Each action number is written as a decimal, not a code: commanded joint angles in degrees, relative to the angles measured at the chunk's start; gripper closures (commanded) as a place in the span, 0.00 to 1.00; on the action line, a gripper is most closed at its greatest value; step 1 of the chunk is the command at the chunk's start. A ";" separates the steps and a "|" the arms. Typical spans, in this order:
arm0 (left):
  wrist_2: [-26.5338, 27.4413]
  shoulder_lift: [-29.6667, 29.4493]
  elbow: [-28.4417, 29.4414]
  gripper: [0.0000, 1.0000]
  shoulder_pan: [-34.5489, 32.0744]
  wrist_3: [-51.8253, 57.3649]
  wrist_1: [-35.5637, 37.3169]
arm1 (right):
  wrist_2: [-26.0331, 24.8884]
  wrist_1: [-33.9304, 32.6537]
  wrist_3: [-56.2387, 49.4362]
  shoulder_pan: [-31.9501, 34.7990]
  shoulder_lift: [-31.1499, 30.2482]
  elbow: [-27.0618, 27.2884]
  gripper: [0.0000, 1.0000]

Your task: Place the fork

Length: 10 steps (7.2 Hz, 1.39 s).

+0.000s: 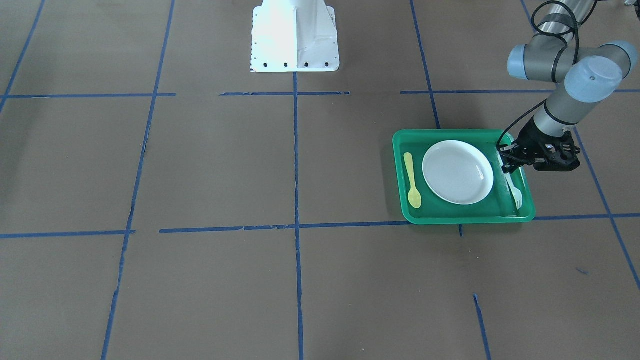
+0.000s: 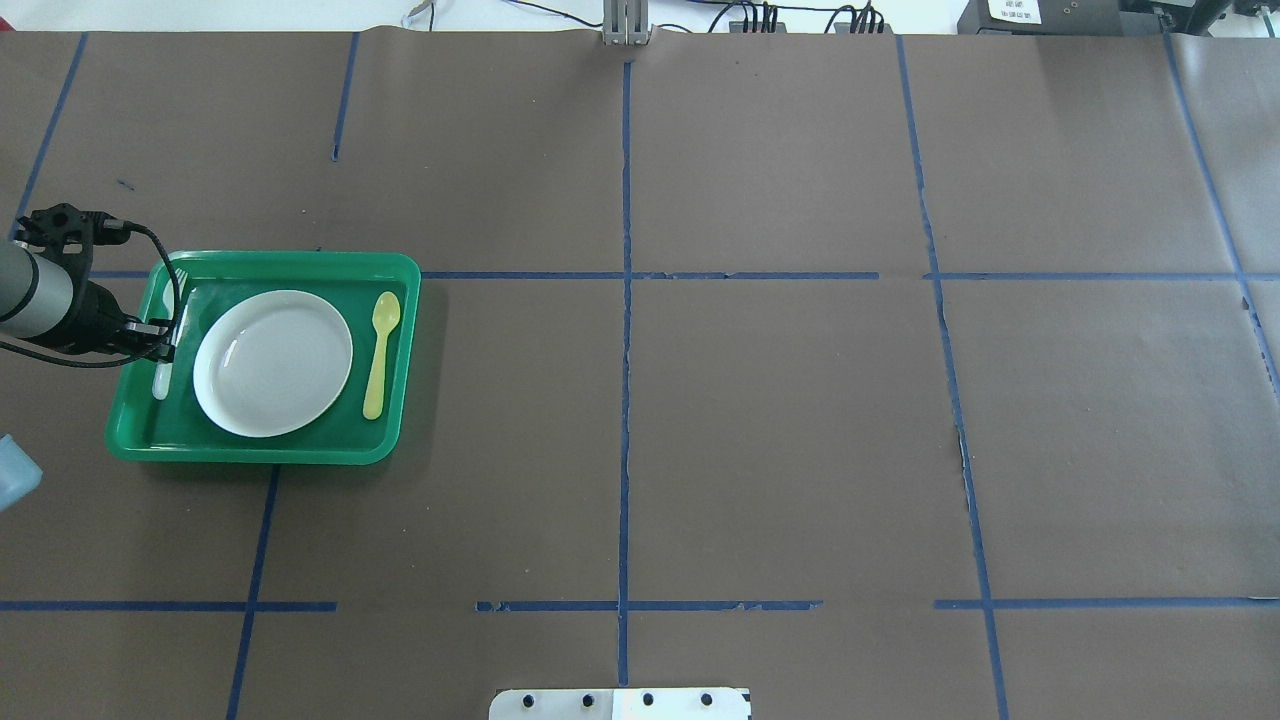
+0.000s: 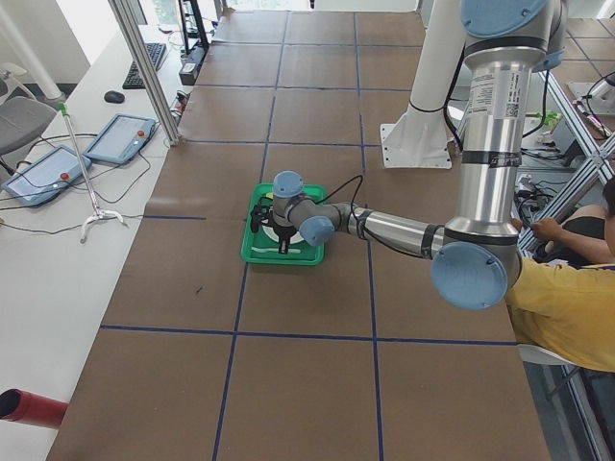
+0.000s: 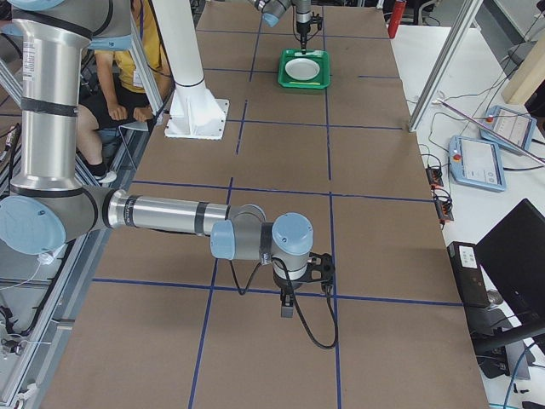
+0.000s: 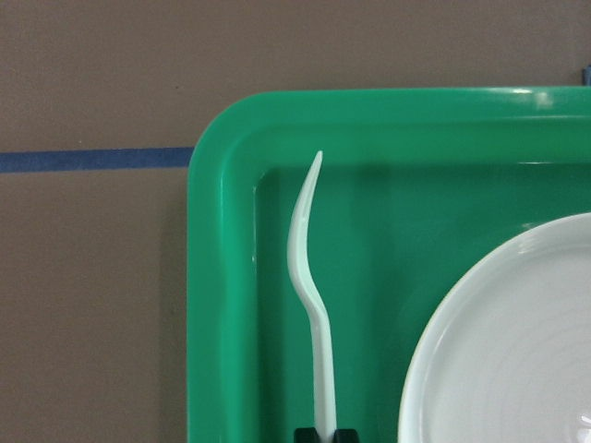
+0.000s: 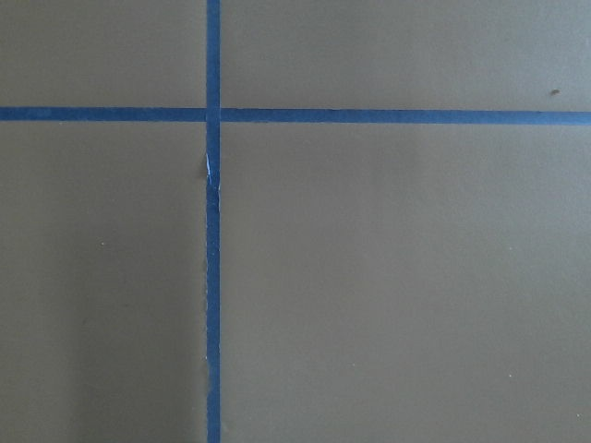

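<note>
The fork [image 1: 515, 192] is a slim pale plastic piece along the side strip of the green tray [image 1: 465, 219], between the rim and the white plate [image 1: 457, 172]. My left gripper [image 1: 506, 162] is shut on its handle. In the left wrist view the fork [image 5: 309, 277] stands on edge, running from my fingertips [image 5: 305, 434] toward the tray corner [image 5: 217, 277]. From overhead, the left gripper [image 2: 165, 335] grips the fork [image 2: 160, 380] mid-length. I cannot tell whether the fork touches the tray floor. The right gripper [image 4: 287, 307] hovers over bare table; I cannot tell its state.
A yellow spoon [image 1: 412, 180] lies in the tray on the plate's other side. The white robot base [image 1: 295, 35] stands at the table's robot-side edge. Blue tape lines cross the brown table. An operator in yellow [image 3: 567, 307] sits by the robot.
</note>
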 commanded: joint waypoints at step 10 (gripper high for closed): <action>-5.28 9.67 -6.37 0.00 -23.64 26.52 8.86 | 0.02 0.05 0.00 0.00 0.00 0.00 0.00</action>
